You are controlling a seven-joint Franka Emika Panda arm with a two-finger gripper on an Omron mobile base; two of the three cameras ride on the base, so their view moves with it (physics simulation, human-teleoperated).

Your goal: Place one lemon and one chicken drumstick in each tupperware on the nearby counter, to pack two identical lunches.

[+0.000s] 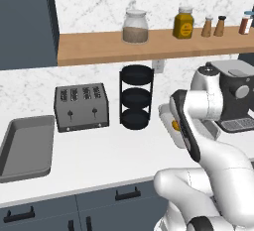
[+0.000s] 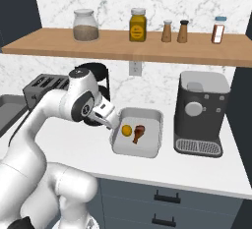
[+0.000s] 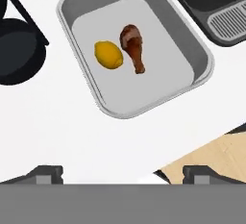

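On the white counter (image 2: pixel 88 147), a grey tupperware (image 2: pixel 147 149) beside the coffee machine holds a yellow lemon (image 2: pixel 126 130) and a reddish-brown chicken drumstick (image 2: pixel 139 133) side by side. The hand view looks down on that tupperware (image 3: pixel 192 86), with the lemon (image 3: pixel 108 55) left of the drumstick (image 3: pixel 133 47). My gripper (image 2: pixel 112 121) hovers over the tray's left rim, open, with nothing between its fingertips (image 3: pixel 45 172). The other tupperware (image 1: pixel 25 148) lies at the counter's far left with nothing in it.
A grey slotted toaster (image 1: pixel 81 107) and a black three-tier rack (image 1: pixel 136 96) stand between the two trays. A dark coffee machine (image 2: pixel 202 112) stands right of the filled tray. Jars and shakers line the wooden shelf (image 2: pixel 123 46) above.
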